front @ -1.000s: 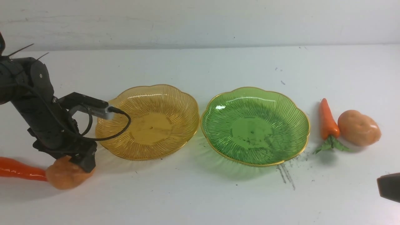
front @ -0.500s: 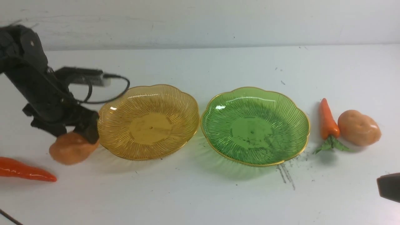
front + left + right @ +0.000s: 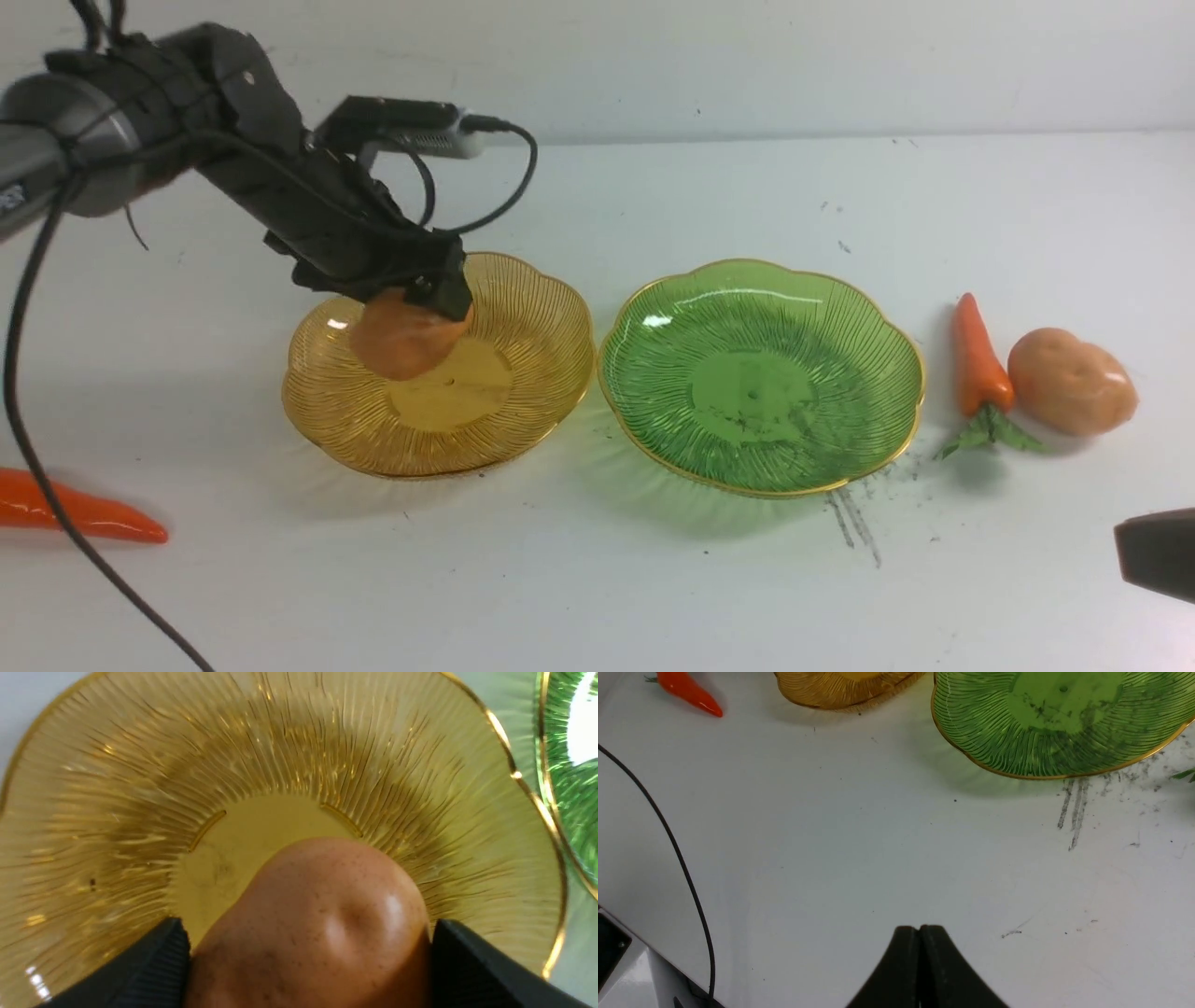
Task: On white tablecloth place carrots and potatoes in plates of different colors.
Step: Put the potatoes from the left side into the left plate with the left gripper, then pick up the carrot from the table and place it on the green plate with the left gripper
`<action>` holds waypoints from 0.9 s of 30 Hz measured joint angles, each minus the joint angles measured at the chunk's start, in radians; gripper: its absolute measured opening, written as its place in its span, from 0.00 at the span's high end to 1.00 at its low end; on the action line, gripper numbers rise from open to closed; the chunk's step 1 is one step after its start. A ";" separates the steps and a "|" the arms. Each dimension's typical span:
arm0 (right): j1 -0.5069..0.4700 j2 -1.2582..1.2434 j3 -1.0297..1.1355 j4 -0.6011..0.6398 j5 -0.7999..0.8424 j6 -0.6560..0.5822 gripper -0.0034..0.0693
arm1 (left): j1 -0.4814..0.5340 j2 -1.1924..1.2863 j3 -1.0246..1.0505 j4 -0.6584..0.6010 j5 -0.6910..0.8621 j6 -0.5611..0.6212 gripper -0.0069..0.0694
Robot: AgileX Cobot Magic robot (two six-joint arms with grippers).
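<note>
Risk: the potato [image 3: 403,345] is hanging over the yellow plate [image 3: 551,392], toward the left edge of the table [image 3: 597,579]; dropped from here, it could be rolling over the low rim or tipping the light plate.
Left gripper [image 3: 411,301]: jaws standing wide, clamping the potato's sides.
Right gripper [image 3: 920,961]: jaws pressing together, carrying nothing, idling near the table's right front corner.

two plates [image 3: 532,401] [image 3: 761,373], two carrots [image 3: 75,509] [image 3: 978,359] and two potatoes [image 3: 406,338] [image 3: 1072,381] are in view.
</note>
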 joint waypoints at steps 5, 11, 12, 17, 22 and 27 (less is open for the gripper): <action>0.000 0.000 0.000 0.001 -0.001 0.000 0.97 | -0.001 0.048 0.000 0.026 -0.004 -0.140 0.09; 0.000 0.000 0.000 0.003 -0.001 0.000 0.97 | -0.001 0.047 -0.020 0.058 0.071 -0.166 0.01; 0.000 0.000 0.000 0.003 -0.001 0.000 0.97 | -0.001 0.047 -0.034 0.067 0.099 -0.169 0.01; 0.000 0.000 0.000 0.003 -0.001 0.000 0.97 | -0.001 0.047 -0.139 0.098 0.225 -0.202 0.02; 0.000 0.000 0.000 0.003 -0.001 0.000 0.97 | -0.001 0.042 -0.257 0.195 0.335 -0.278 0.26; 0.000 0.000 0.000 0.003 -0.001 -0.019 0.97 | 0.038 -0.057 -0.184 0.285 0.354 -0.324 0.84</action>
